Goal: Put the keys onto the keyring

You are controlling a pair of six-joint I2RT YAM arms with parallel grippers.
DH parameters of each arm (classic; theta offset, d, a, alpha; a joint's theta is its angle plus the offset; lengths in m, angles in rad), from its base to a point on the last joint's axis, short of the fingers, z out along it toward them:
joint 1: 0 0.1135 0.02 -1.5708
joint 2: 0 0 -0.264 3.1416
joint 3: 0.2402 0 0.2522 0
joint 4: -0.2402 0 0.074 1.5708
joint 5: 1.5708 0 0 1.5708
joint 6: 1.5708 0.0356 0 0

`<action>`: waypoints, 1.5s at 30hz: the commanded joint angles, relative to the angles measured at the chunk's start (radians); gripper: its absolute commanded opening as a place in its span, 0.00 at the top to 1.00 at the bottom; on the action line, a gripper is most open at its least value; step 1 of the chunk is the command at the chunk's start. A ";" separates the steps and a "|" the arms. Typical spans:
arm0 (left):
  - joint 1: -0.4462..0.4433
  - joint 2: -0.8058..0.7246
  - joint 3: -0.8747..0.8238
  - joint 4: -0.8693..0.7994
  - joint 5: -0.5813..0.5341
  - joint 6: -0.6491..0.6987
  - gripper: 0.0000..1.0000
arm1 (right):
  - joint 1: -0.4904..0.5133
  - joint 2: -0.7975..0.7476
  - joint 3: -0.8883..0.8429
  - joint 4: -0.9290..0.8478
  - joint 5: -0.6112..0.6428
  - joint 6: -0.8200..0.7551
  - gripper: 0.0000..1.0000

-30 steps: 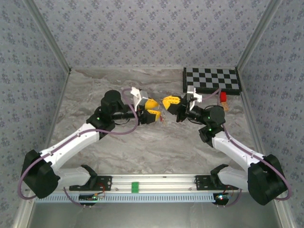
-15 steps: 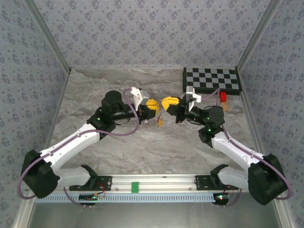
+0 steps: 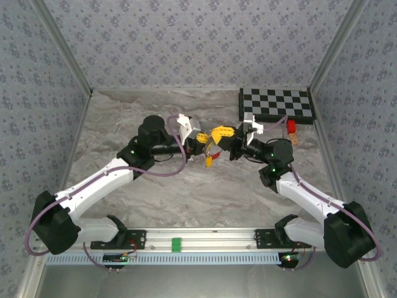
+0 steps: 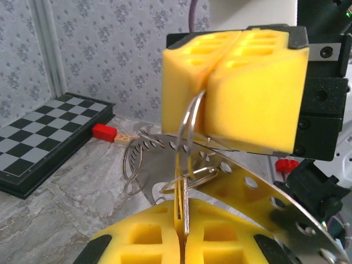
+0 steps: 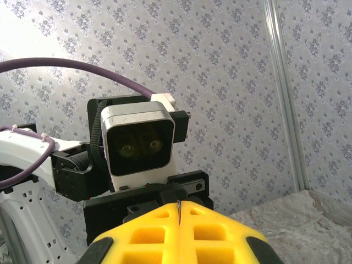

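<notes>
The right gripper (image 4: 212,91) has its yellow foam fingers pressed together on the thin silvery wire keyring (image 4: 186,129), whose loop comes out of the seam between them and curves down towards the left gripper (image 4: 184,220). The two grippers face each other tip to tip, close together. The left gripper's yellow fingers are pressed together too, with a thin metal edge (image 4: 185,212) standing upright in their seam – which piece it belongs to cannot be told. One curved, shiny metal strip with a row of holes runs behind the ring, slanting away under the right gripper's fingers.
</notes>
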 commanded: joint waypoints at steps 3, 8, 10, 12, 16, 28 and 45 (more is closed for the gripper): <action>-0.031 0.009 0.055 -0.088 0.080 0.066 0.96 | 0.007 0.000 0.000 0.061 -0.005 0.012 1.00; -0.054 0.007 0.077 -0.138 0.096 0.106 0.96 | 0.005 0.005 -0.002 0.067 -0.010 0.011 1.00; -0.059 0.008 0.080 -0.150 0.106 0.115 0.96 | 0.004 0.010 -0.003 0.078 -0.014 0.019 1.00; -0.060 0.001 0.081 -0.156 0.089 0.114 0.96 | 0.003 0.012 0.000 0.087 -0.021 0.028 1.00; -0.052 -0.033 0.062 -0.152 0.031 0.119 0.97 | -0.004 0.006 -0.001 0.084 -0.030 0.034 1.00; 0.000 -0.092 0.056 -0.171 0.009 0.115 0.97 | -0.012 -0.011 -0.008 0.055 -0.054 0.029 1.00; 0.040 -0.124 0.055 -0.199 -0.012 0.129 0.96 | -0.028 -0.057 -0.025 -0.027 -0.062 -0.017 1.00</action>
